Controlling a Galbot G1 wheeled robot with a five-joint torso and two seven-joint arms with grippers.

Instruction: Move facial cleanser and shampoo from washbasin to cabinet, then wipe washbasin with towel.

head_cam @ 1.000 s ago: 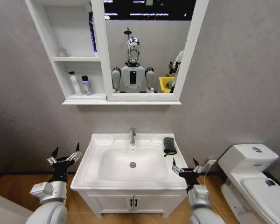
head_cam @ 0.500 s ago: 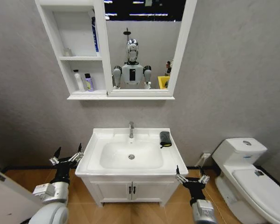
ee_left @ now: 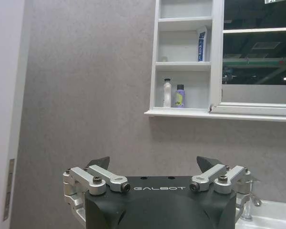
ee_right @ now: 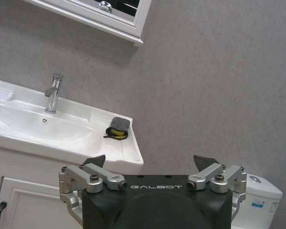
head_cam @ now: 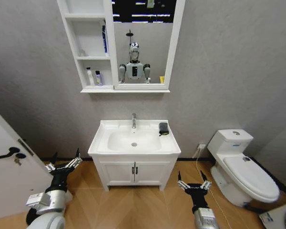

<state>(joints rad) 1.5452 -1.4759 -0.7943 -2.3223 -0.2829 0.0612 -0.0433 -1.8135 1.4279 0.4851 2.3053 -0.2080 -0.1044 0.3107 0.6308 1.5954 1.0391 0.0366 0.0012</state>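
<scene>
Both pincers were held spread wide and empty, left pincer [head_cam: 63, 165] and right pincer [head_cam: 193, 185] flanking the washbasin [head_cam: 133, 141], below its rim.

The washbasin [head_cam: 103, 141] is a white rectangular ceramic top with a rounded bowl, a chrome tap [head_cam: 133, 120] standing upright at its back edge and a drain in the bowl's middle. The towel [head_cam: 163, 128], a small dark grey folded cloth, lies on the basin's flat rim at the back right corner, beside the bowl and apart from the tap. Above, the cabinet [head_cam: 72, 45] of white open shelves joins a white-framed mirror, and on its lowest shelf a white bottle [head_cam: 89, 76] and a smaller purple bottle [head_cam: 98, 78] stand upright side by side.
</scene>
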